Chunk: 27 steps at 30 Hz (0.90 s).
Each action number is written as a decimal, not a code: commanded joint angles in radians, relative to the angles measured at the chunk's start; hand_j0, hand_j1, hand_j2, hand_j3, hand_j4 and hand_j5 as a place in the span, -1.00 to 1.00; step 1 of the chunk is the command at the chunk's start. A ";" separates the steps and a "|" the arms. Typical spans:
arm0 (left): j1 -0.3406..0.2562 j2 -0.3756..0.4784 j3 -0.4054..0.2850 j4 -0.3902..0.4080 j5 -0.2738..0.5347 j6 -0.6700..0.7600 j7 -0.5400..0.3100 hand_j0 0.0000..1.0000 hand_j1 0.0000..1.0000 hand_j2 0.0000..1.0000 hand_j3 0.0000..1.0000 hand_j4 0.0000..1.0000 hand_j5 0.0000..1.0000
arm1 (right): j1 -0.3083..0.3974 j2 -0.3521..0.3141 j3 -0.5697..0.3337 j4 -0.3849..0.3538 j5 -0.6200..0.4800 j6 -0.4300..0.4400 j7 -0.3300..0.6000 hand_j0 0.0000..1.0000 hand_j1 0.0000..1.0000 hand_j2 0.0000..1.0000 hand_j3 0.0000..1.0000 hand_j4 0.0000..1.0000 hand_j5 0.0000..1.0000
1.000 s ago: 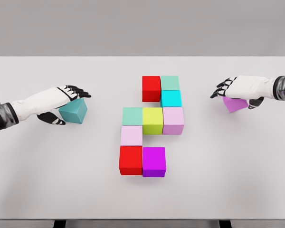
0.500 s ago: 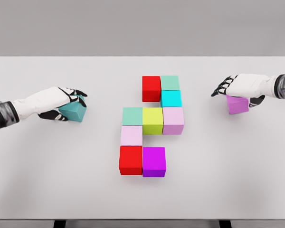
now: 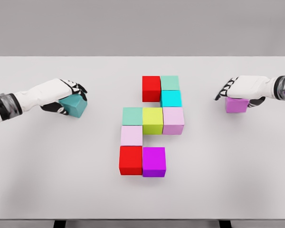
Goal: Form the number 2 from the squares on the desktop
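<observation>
Left hand (image 3: 66, 95) has closed on the teal cube (image 3: 75, 105) near the tabletop's left edge; right hand (image 3: 242, 89) is still closing on the pink cube (image 3: 236, 105) near the right edge. Only the teal piece secured; partial 2 (image 3: 152, 126) waits mid-tabletop.

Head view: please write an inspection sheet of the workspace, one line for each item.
Surface: flat white table, blocks only.
Job's things: nine cubes grouped mid-table: red cube, pale green cube, cyan cube, mint cube, yellow-green cube, pale pink cube, light pink cube, second red cube, magenta cube. Apart: teal cube at left, violet cube at right.
Clutter: nothing seen.
Grippers: left hand grasps teal cube; right hand still closing on violet cube.
Cables: nothing seen.
Surroundings: plain grey backdrop.
</observation>
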 commanded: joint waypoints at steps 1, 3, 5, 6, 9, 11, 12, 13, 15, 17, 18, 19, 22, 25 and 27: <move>0.000 -0.008 0.001 0.009 0.006 0.001 0.000 0.21 0.21 0.21 0.21 0.21 0.21 | 0.000 -0.003 -0.002 0.000 0.003 0.002 0.000 0.49 0.49 0.49 0.49 0.49 0.49; -0.006 -0.015 0.001 0.012 0.006 0.001 0.000 0.21 0.21 0.21 0.21 0.21 0.21 | -0.003 -0.003 -0.003 0.000 0.000 0.002 0.023 0.32 0.32 0.32 0.32 0.32 0.32; -0.014 -0.018 0.001 0.015 0.006 0.001 0.000 0.21 0.21 0.21 0.21 0.21 0.21 | -0.005 0.003 -0.010 0.001 -0.014 0.002 0.023 0.12 0.12 0.12 0.12 0.12 0.12; -0.017 -0.025 0.001 0.018 0.006 0.001 0.000 0.21 0.21 0.21 0.21 0.21 0.21 | -0.005 0.003 -0.017 -0.002 -0.016 0.002 0.023 0.12 0.12 0.12 0.12 0.12 0.12; -0.028 -0.048 0.001 0.039 0.004 0.001 -0.008 0.21 0.21 0.21 0.21 0.21 0.21 | -0.005 0.003 -0.033 -0.009 -0.024 0.002 0.023 0.12 0.12 0.12 0.12 0.12 0.12; -0.034 -0.050 0.001 0.041 0.004 0.001 -0.012 0.21 0.21 0.21 0.21 0.21 0.21 | -0.003 -0.002 -0.068 -0.011 -0.034 0.002 0.023 0.12 0.12 0.12 0.12 0.12 0.12; -0.037 -0.059 0.001 0.042 0.004 0.001 -0.014 0.21 0.21 0.21 0.21 0.21 0.21 | -0.002 -0.005 -0.076 -0.011 -0.036 0.002 0.023 0.12 0.12 0.12 0.12 0.12 0.12; -0.043 -0.064 0.001 0.044 0.004 0.001 -0.014 0.21 0.21 0.21 0.21 0.21 0.21 | 0.000 -0.008 -0.082 -0.011 -0.046 0.002 0.023 0.12 0.12 0.12 0.12 0.12 0.12; -0.049 -0.077 0.001 0.048 0.004 0.001 -0.021 0.21 0.21 0.21 0.21 0.21 0.21 | 0.017 -0.023 -0.092 -0.043 -0.070 0.002 0.023 0.12 0.12 0.12 0.12 0.12 0.12; -0.061 -0.099 0.001 0.067 0.004 0.001 -0.026 0.22 0.22 0.22 0.22 0.22 0.22 | 0.080 -0.066 -0.149 -0.129 -0.073 0.002 0.023 0.12 0.12 0.12 0.12 0.12 0.12; -0.064 -0.100 0.001 0.068 0.004 0.001 -0.026 0.22 0.22 0.22 0.22 0.22 0.22 | 0.110 -0.074 -0.186 -0.164 -0.073 0.002 0.023 0.12 0.12 0.12 0.12 0.12 0.12; -0.069 -0.100 0.001 0.070 0.004 0.001 -0.028 0.22 0.22 0.22 0.22 0.22 0.22 | 0.155 -0.083 -0.233 -0.200 -0.073 0.002 0.023 0.12 0.12 0.12 0.12 0.12 0.12; -0.083 -0.128 0.001 0.101 0.003 0.001 -0.029 0.22 0.22 0.22 0.22 0.22 0.22 | 0.206 -0.106 -0.298 -0.261 -0.091 0.002 0.023 0.12 0.12 0.12 0.12 0.12 0.12; -0.095 -0.140 0.001 0.111 0.000 0.001 -0.035 0.23 0.23 0.23 0.23 0.23 0.23 | 0.227 -0.131 -0.300 -0.290 -0.123 0.002 0.023 0.12 0.12 0.12 0.12 0.12 0.12; -0.101 -0.151 0.000 0.127 0.000 0.001 -0.035 0.23 0.23 0.23 0.23 0.23 0.23 | 0.262 -0.146 -0.301 -0.333 -0.126 0.002 0.023 0.12 0.12 0.12 0.12 0.12 0.12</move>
